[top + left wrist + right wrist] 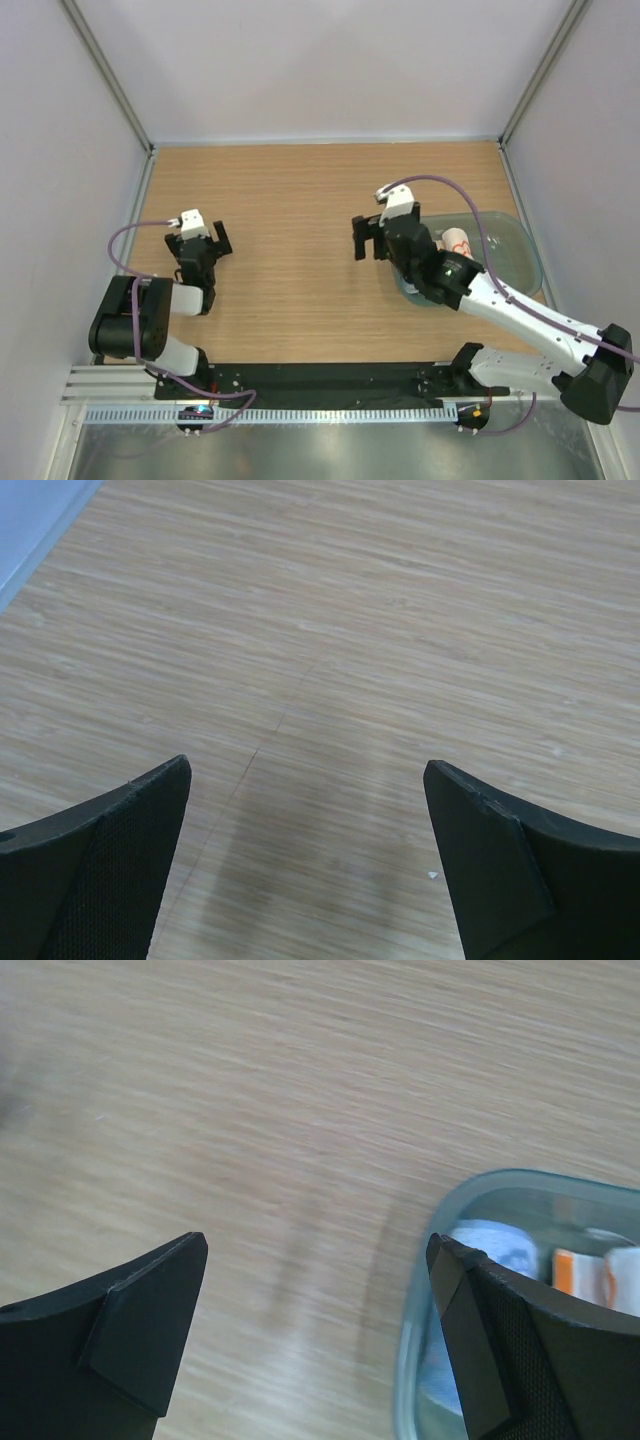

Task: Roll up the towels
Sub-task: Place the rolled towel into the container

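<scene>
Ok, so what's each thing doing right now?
Left claw: open, empty, over the table.
Right claw: open, empty, beside the tray.
Orange-patterned towel: rolled, lying in the tray.
Grey-blue towel: in the tray, partly hidden.
Tray: holding both towels.

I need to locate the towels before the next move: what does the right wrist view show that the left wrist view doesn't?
Only the right wrist: the teal tray, with the pale blue towel and the orange-patterned towel inside it. Only the left wrist: a strip of pale wall at the top left corner. Both: bare wooden table under open fingers, left gripper and right gripper alike, nothing held.
</scene>
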You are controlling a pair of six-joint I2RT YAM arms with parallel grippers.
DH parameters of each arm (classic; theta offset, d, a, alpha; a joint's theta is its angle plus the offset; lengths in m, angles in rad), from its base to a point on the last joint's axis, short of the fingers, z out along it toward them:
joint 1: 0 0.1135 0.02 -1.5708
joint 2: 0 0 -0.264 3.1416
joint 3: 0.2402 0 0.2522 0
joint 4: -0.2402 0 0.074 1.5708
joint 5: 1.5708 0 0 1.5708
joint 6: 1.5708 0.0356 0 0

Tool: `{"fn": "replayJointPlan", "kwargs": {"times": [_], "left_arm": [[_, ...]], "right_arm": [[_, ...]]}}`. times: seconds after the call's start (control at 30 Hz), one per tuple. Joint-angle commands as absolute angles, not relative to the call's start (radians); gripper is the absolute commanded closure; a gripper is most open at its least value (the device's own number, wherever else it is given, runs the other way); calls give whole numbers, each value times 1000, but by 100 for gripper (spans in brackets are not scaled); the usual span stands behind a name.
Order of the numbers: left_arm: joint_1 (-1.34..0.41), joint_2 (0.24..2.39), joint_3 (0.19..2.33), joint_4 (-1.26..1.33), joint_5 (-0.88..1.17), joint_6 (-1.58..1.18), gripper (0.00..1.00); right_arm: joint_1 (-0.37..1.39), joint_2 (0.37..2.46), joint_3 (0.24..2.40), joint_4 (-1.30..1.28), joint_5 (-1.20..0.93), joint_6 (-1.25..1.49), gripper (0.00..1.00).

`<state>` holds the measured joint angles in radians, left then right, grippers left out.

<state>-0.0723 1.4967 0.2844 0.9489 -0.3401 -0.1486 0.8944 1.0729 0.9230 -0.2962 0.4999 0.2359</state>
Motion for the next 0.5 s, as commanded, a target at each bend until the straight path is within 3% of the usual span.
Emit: {"fn": "replayJointPlan", "kwargs": {"times": [0.0,0.27,0.47], "left_arm": [[-66,1489,281,1068,-322,-133,0],[-66,1491,281,1066,-322,-135,0],[-66,1489,282,1066,-322,-135,0]], "right_arm": [[692,1045,899,-199,517,245,0],[339,990,677,-62,502,140,0],[190,1092,442,291,420,127,0]]}}
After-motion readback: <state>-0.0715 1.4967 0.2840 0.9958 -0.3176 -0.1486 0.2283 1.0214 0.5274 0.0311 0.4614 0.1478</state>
